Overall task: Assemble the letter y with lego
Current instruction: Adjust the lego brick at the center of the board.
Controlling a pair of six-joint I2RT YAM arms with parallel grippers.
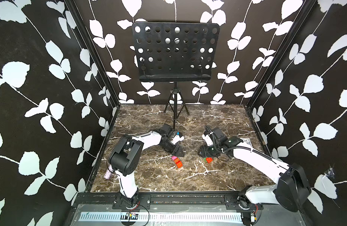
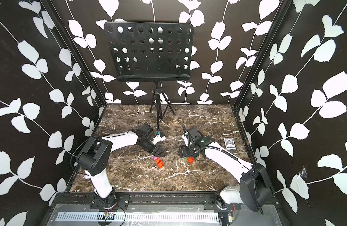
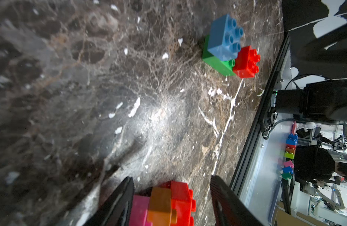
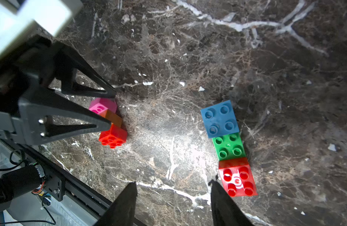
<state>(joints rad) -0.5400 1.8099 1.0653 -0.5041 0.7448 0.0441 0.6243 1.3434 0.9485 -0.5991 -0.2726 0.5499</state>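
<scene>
Left side first: there's a pinkish-white object on the desk (image 1: 149,176) by the left wall, and the left arm reaches in from the near rail. The left fingers (image 3: 117,205) stand apart, straddling the stem piece without clamping it. The pink brick (image 4: 102,105) is close against one finger, and there's clear daylight between the orange-red brick (image 4: 114,136) and the other. The brown-orange brick (image 4: 113,117) sits between those two, and the joined row lies on its side on the desk, left of centre.

In the middle there's an open strip of marble, so the two lego groups are well apart. Nothing sits between them and the near edge. At the far middle, the music stand (image 1: 172,52) plants its tripod.

Right of centre, the green brick (image 4: 228,146) lies flat with the blue brick (image 4: 219,119) on one end and the red brick (image 4: 237,181) on the other. The right fingers (image 4: 125,205) hang over it, spread and empty, with one tip just beside the red brick.

Farther right, the card box (image 2: 229,144) lies near the right edge.
</scene>
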